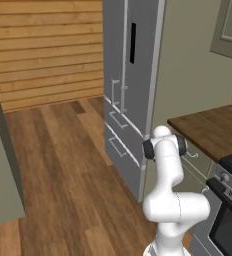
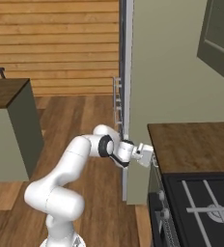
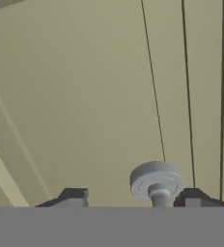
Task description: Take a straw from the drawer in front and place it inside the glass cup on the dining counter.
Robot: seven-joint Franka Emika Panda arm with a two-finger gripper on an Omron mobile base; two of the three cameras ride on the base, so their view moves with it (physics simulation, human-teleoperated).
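A: Which step is this?

B: Opening the drawer [image 3: 85, 96], I'd say. The gripper [image 3: 133, 200] is right up against its sage-green front, under the edge of the small wood counter [image 2: 196, 144] beside the stove [image 2: 201, 207]. In the hand view the silver handle [image 3: 156, 182] sits between the two dark fingertips [image 3: 73, 198], closer to one of them than to the other.

A: Is it gripping the handle?

B: Not that I can see. The fingers stand apart with the knob's stem in the gap, and neither pad clearly touches it. So spread around the handle, not pinching it.

A: And the straw?

B: Presumably inside the drawer, which looks fully closed; the front is flush and nothing of the inside is visible. I can't see the cup either. A corner of the dining counter [image 2: 5, 91] is across the floor to the left, well away from the arm.

A: What does the next move need?

B: The fingers should close squarely on the handle's stem, then pull straight back along the drawer's travel. The handle is off-centre in the gap, so one finger may touch first and nudge the hand sideways. The fridge [image 1: 130, 100] stands just beside the arm, so the elbow has little room.
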